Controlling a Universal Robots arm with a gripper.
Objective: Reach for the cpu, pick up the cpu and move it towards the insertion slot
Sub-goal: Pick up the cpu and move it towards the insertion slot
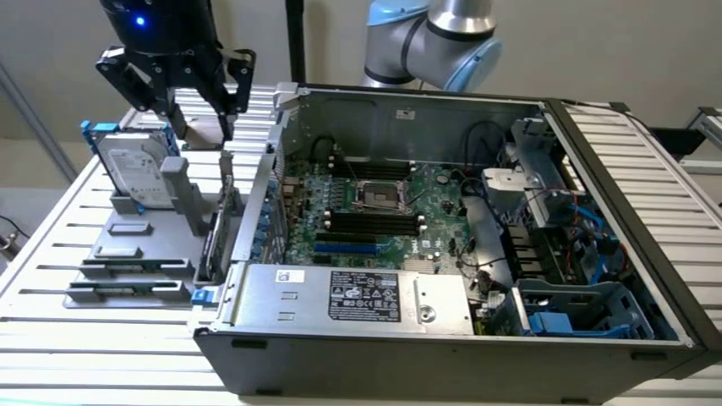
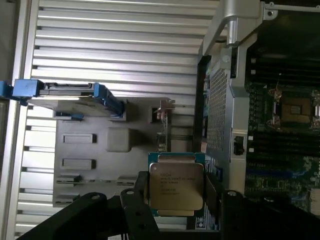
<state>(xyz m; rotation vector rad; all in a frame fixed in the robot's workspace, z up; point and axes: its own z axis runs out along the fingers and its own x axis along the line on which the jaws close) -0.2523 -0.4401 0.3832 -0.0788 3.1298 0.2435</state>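
Wrist view shows the hand (image 2: pixel 177 196) clamped on the cpu (image 2: pixel 176 184), its printed lettering partly readable.

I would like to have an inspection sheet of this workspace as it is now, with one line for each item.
surface: slatted metal table, carrying a grey holder plate and an open computer case.
job's things: cpu at the side of the grey holder plate nearest the case; insertion slot in the green board inside the case, apart from the cpu.
clutter: upright hard drive with a blue bracket, on the grey holder plate.
pincer: right at the cpu; it grips the cpu.
cables: black cables inside the case, toward the exterior view's right of the board.
surroundings: pale wall; arm behind the case.
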